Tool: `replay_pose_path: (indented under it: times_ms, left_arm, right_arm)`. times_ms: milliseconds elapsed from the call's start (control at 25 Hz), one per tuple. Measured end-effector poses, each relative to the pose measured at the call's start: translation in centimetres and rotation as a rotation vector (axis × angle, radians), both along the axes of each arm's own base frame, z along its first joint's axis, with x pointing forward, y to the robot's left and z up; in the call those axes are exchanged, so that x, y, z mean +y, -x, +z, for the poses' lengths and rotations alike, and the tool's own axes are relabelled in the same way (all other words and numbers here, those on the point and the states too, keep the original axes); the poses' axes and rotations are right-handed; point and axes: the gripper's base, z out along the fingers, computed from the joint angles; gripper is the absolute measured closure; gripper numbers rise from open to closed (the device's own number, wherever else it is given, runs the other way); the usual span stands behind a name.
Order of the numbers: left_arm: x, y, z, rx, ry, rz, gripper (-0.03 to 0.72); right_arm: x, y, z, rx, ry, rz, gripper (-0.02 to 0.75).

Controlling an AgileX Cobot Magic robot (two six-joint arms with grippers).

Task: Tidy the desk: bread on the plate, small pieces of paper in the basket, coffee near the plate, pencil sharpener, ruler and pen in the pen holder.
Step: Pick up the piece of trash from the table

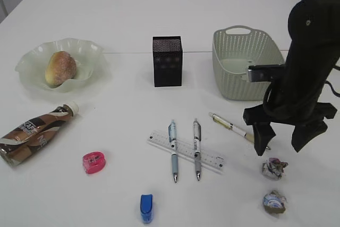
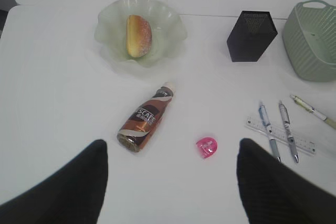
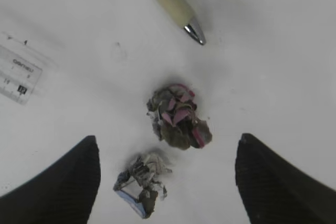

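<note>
The bread (image 1: 60, 68) lies on the plate (image 1: 32, 59) at the far left of the desk (image 1: 122, 115). In front of it the coffee (image 1: 34, 131) lies on its side. A pink pencil sharpener (image 1: 94, 162) and a blue one (image 1: 146, 208) sit near the front. Two pens (image 1: 173, 151) lie across the ruler (image 1: 186, 151); a third pen (image 1: 232, 126) lies to the right. My right gripper (image 1: 281, 144) hangs open just above two small pieces of paper (image 3: 178, 119) (image 3: 143, 183). My left gripper (image 2: 171, 150) is open and empty, raised high in front of the desk.
The pen holder (image 1: 167, 61) stands at the middle back, and the basket (image 1: 247, 62) stands to its right, just behind my right arm. The third pen's tip (image 3: 195, 31) points close to the upper paper ball.
</note>
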Motion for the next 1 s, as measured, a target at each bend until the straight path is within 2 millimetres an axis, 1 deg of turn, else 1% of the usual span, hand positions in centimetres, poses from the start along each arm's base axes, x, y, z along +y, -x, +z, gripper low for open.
replay_pose_path:
  times_ms: [80,200,240,520,640,760,920,1000]
  left_arm:
    - [0.0,0.2,0.1,-0.006,0.004,0.002,0.129]
    - [0.0,0.2,0.1,-0.005,0.005,0.003,0.129]
    - [0.0,0.2,0.0,-0.002,0.005,0.003,0.129]
    - [0.0,0.1,-0.3,0.008,0.003,0.003,0.129]
    - [0.0,0.1,-0.3,0.008,0.003,0.003,0.129]
    - [0.0,0.1,-0.3,0.009,0.003,0.003,0.129]
    - [0.0,0.1,-0.3,0.01,0.003,0.003,0.151]
    - [0.0,0.1,-0.3,0.01,0.003,0.003,0.162]
  right_arm:
    - [0.1,-0.3,-0.8,0.007,0.002,-0.001,0.152]
    - [0.1,-0.5,-1.5,-0.015,-0.001,-0.004,0.153]
    - [0.0,-0.3,-1.8,-0.018,0.001,-0.004,0.131]
    - [-0.3,1.0,-4.3,-0.042,0.004,-0.009,0.152]
    - [-0.4,1.2,-4.8,-0.05,0.004,-0.011,0.152]
    - [-0.4,1.2,-4.8,-0.063,0.003,-0.011,0.153]
    - [-0.4,1.1,-4.9,-0.067,0.002,-0.011,0.138]
    - [-0.4,1.1,-5.0,-0.065,0.002,-0.012,0.146]
